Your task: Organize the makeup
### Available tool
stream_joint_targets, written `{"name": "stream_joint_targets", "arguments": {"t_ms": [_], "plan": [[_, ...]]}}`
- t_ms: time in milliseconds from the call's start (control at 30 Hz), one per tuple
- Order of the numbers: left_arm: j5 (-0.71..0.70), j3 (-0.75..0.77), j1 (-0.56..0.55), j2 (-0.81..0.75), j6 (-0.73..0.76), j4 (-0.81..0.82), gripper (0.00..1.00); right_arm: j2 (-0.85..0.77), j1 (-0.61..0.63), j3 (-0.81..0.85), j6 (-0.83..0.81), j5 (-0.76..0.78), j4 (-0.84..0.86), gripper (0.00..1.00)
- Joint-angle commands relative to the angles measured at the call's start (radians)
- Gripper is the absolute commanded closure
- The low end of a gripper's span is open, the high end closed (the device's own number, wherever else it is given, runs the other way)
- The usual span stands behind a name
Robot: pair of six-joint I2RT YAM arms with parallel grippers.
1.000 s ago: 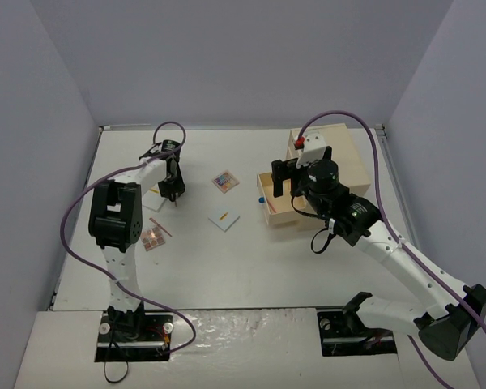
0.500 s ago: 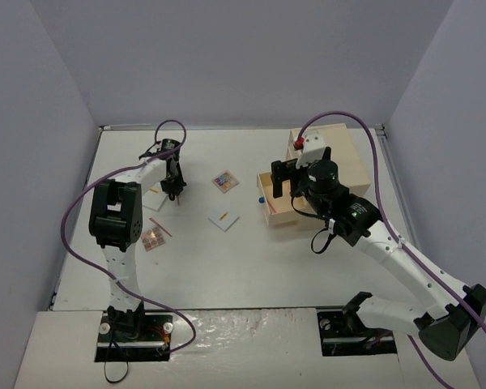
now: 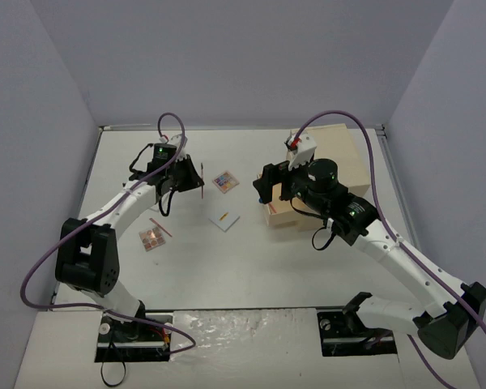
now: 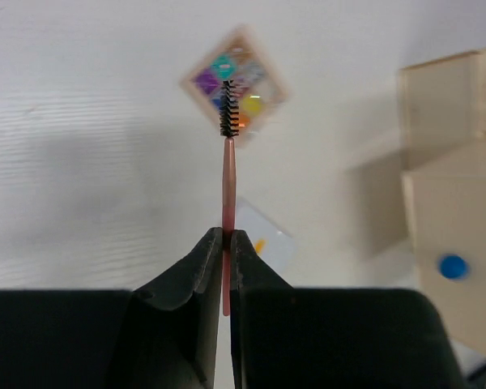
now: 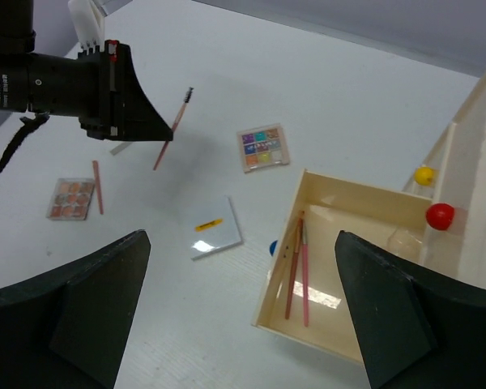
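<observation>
My left gripper (image 3: 193,180) (image 4: 227,235) is shut on a thin pink mascara wand (image 4: 228,186) with a black brush tip and holds it above the table; the wand also shows in the right wrist view (image 5: 174,126). Beyond it lie a colourful eyeshadow palette (image 3: 224,181) (image 5: 263,147) and a white square card (image 3: 224,219) (image 5: 215,229). A brown-toned palette (image 3: 152,238) (image 5: 71,198) and a pink pencil (image 5: 97,186) lie to the left. My right gripper (image 3: 271,182) (image 5: 241,243) is open and empty above the open drawer (image 5: 324,324), which holds two pink pencils (image 5: 296,267).
The beige wooden drawer box (image 3: 332,162) stands at the back right, with a red knob (image 5: 440,215), a yellow knob (image 5: 424,174) and a blue knob (image 5: 272,247) (image 4: 454,266). Grey walls enclose the table.
My left arm has swung right and lifted the pink wand off the table's left side toward the middle. My right gripper has shifted slightly left.
</observation>
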Motion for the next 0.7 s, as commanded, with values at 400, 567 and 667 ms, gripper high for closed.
{"name": "stream_joint_targets", "arguments": {"t_ms": [400,567,667], "plan": [[0.206,-0.202,-0.254,-0.411,-0.091,0.533,1.00,0.130,0.072,0.028,0.220,-0.013,0.288,0.34],[0.202,-0.206,-0.279,-0.448,-0.093,0.545,1.00,0.145,0.075,0.024,0.245,0.010,0.319,0.41],[0.203,-0.209,-0.284,-0.454,-0.093,0.550,1.00,0.162,0.083,0.028,0.249,0.008,0.334,0.43]]}}
